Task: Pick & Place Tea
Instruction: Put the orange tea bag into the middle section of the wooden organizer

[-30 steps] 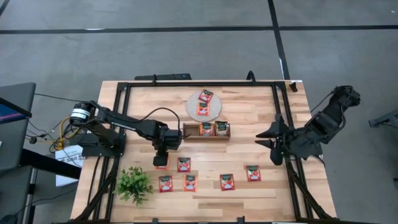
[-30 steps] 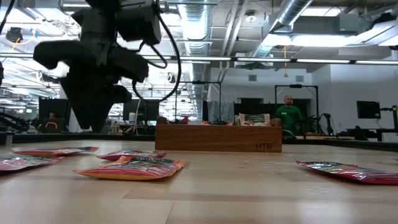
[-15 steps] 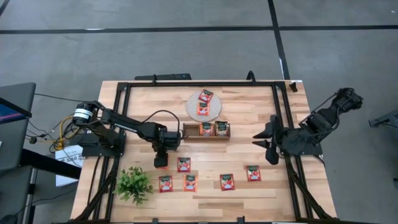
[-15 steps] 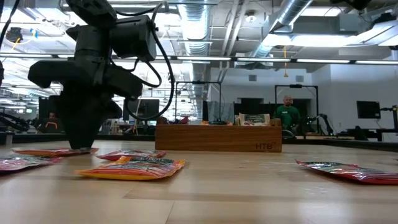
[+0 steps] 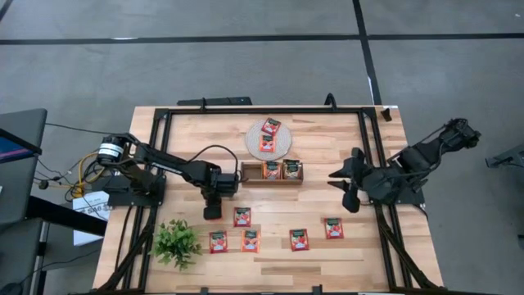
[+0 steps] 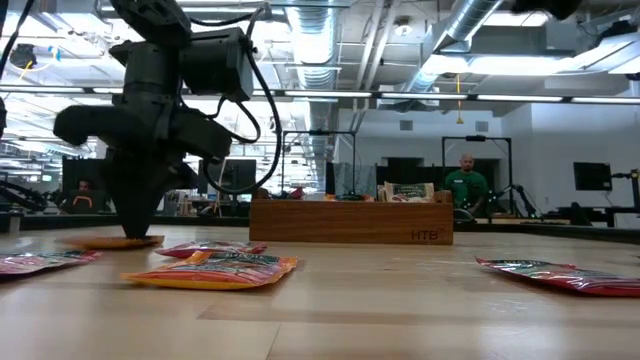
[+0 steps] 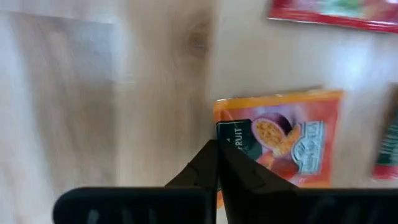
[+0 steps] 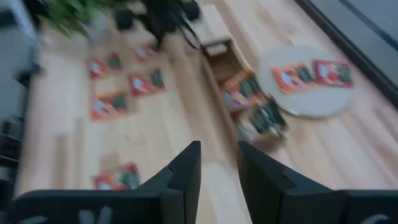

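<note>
I have the left pincer point(image 5: 213, 212) down on the tabletop point(image 5: 327, 164), its fingers point(image 7: 217, 163) pressed together on the edge of an orange sachet point(image 7: 292, 137) lying flat, just left of the sachet row point(image 5: 241, 216). From the low view it looks pinched, though I can't be sure it's off the wood. The right pincer point(image 5: 348, 182) hovers over the right side, fingers point(image 8: 186, 165) partly apart, holding nothing. The tray point(image 5: 246, 174) holds two sachets; the mat point(image 5: 282, 147) holds two more.
</note>
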Tool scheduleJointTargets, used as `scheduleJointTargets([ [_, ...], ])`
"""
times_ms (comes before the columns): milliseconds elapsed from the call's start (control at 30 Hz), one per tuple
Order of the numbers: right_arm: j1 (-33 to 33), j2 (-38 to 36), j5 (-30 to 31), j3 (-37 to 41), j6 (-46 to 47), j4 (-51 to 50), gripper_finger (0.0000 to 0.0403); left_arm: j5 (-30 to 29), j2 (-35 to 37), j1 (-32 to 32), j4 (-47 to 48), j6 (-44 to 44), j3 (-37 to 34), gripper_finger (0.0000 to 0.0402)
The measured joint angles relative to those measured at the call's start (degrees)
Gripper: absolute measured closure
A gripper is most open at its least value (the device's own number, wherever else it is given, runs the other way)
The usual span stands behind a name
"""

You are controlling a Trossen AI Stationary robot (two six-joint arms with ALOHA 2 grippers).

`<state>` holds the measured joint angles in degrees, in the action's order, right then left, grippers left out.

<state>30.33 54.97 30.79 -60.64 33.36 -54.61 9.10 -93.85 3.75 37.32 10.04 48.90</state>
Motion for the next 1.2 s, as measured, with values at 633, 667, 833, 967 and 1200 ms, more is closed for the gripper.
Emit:
scheduleJointTargets([
  [633,-1.99,-15.78,-0.8,19.14,-0.75,16.37,0.0308,-5.02,0.55,0.01,11.67,-3.1,16.05,0.0401],
  [667,-2.01,-17.04,-1.66,22.11,-0.81,20.07,0.0308,-5.06,0.55,0.02,12.41,-3.1,17.12,0.0401],
  [833,-2.03,-19.35,-3.96,33.78,-0.84,37.81,0.0308,-5.66,0.57,0.0,15.81,-2.99,23.35,0.0402],
  [967,-2.82,-16.9,-3.96,38.72,-0.84,49.5,0.0308,-6.38,0.57,-0.01,16.49,-2.26,30.05,0.0401],
  [1200,-7.75,-7.15,-7.98,39.58,-5.6,63.71,0.0308,-9.85,0.63,0.06,13.44,-1.7,39.25,0.0401],
])
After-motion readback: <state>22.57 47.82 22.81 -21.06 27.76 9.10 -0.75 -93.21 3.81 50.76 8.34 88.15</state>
